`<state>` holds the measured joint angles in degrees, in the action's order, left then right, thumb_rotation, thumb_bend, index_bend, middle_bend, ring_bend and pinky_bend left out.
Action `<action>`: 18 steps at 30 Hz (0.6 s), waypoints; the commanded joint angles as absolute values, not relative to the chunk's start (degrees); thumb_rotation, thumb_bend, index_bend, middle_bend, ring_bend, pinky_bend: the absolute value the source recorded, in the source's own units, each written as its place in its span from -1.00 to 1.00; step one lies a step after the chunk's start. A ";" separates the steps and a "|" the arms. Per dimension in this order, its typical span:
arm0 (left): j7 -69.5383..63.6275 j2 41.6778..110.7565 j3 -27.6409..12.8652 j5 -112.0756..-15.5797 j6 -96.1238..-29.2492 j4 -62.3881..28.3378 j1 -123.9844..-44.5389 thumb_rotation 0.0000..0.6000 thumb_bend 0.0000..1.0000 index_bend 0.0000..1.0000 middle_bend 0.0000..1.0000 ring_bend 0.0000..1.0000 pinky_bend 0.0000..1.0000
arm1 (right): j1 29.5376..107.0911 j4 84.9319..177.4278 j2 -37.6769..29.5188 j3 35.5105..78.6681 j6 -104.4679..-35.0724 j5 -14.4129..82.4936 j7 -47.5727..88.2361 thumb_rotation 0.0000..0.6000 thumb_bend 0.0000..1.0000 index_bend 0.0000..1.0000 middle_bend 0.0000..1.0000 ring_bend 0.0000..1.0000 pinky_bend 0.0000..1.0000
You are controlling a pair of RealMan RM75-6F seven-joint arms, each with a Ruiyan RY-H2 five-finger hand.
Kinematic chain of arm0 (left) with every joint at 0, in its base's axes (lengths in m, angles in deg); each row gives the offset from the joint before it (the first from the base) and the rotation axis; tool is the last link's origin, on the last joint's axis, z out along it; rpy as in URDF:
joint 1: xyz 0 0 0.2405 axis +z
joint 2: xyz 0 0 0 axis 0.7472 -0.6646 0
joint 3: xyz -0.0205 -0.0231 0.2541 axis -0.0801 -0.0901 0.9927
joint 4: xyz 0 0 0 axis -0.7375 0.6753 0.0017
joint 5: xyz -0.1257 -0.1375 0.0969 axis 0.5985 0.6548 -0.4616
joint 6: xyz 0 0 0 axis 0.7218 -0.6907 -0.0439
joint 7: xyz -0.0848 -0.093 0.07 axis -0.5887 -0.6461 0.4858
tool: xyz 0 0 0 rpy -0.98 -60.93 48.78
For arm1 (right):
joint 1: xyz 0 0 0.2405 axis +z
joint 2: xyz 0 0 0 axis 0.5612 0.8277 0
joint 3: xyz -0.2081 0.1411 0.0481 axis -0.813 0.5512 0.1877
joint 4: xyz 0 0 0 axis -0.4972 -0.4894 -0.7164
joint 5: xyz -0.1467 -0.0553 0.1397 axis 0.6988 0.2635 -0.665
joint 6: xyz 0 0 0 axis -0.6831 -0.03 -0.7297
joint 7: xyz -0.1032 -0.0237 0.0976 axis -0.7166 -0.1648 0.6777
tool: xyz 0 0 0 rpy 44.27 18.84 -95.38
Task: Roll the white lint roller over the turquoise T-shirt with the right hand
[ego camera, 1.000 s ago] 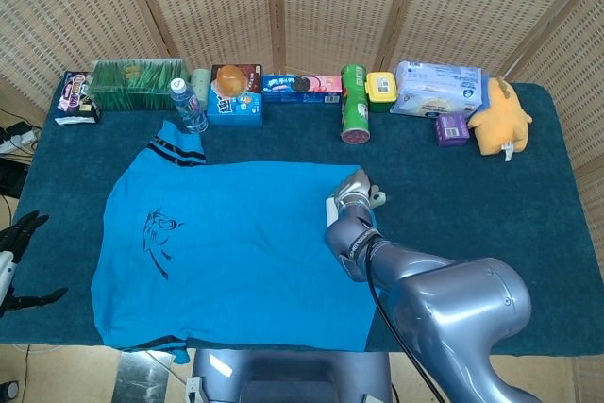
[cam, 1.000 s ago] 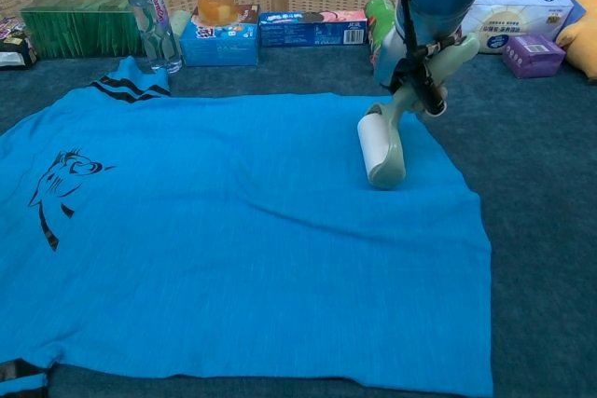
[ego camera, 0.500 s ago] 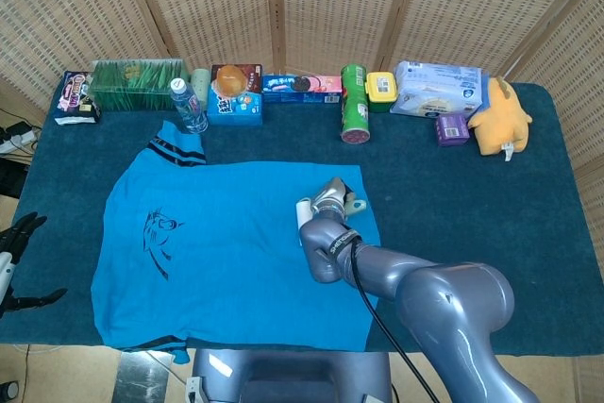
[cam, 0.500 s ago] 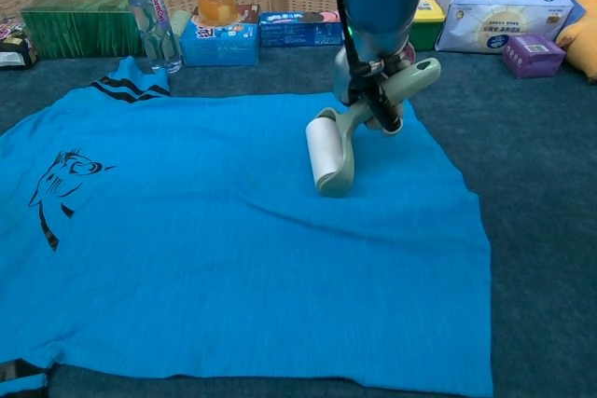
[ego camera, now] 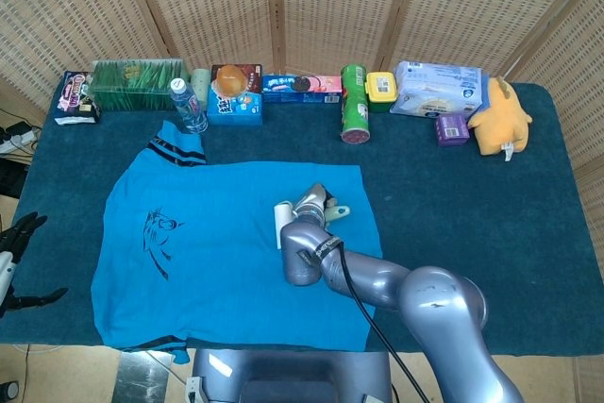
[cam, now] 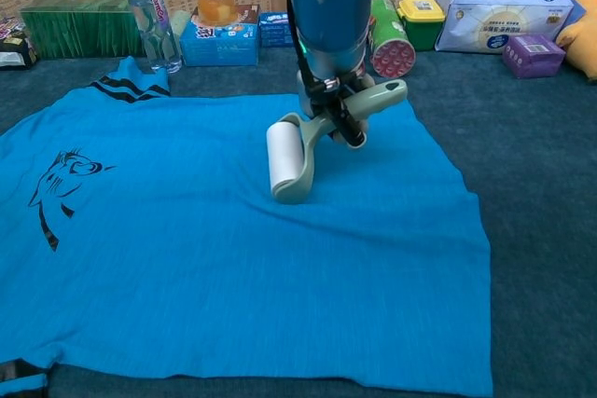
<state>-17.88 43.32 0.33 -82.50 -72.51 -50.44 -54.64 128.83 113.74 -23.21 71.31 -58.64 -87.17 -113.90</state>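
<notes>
The right hand [cam: 340, 111] grips the pale green handle of the white lint roller [cam: 285, 159], its fingers wrapped around the handle so that the roller head points down and toward the robot. The roller's white drum rests on the turquoise T-shirt [cam: 233, 258], a little right of the shirt's middle and nearer its far edge. In the head view the right hand [ego camera: 311, 207] sits at the end of the grey arm, which reaches across the shirt's lower right part, and the lint roller [ego camera: 282, 225] shows as a small white bar just left of the hand.

The T-shirt [ego camera: 226, 252] lies flat and spread on the dark blue table cover [ego camera: 472, 224], with a black graphic on its left side and dark striped cuffs at the sleeve ends.

The left hand [ego camera: 17, 257] hangs off the left edge of the table, well apart from the shirt, holding nothing, its dark fingers spread.

Along the far edge of the table stand a green box [ego camera: 137, 84], a water bottle [ego camera: 189, 106], a blue carton [ego camera: 234, 101], a cookie pack [ego camera: 300, 87], a green tube can [ego camera: 354, 103], a yellow-lidded tub [ego camera: 380, 90], a tissue pack [ego camera: 439, 89], a small purple box [ego camera: 452, 127] and a yellow plush toy [ego camera: 498, 118].
</notes>
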 commanded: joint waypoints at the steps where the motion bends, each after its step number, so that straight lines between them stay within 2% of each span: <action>1: -17.77 43.40 0.34 -82.45 -72.53 -50.55 -54.61 1.00 -0.82 -1.00 -1.00 -1.00 -0.96 | 127.95 112.02 -25.71 75.67 -60.69 -84.62 -116.78 1.00 1.00 0.77 0.68 0.92 1.00; 10: -17.37 43.71 0.58 -82.26 -72.81 -50.94 -54.21 1.00 -0.82 -1.00 -1.00 -1.00 -0.96 | 126.95 109.19 -29.96 83.49 -63.29 -80.09 -121.26 1.00 1.00 0.77 0.68 0.92 1.00; 18: -17.27 43.70 0.59 -82.15 -73.20 -51.03 -53.92 1.00 -0.82 -1.00 -1.00 -1.00 -0.96 | 124.99 109.30 -30.63 87.34 -65.52 -76.76 -124.64 1.00 1.00 0.77 0.68 0.92 1.00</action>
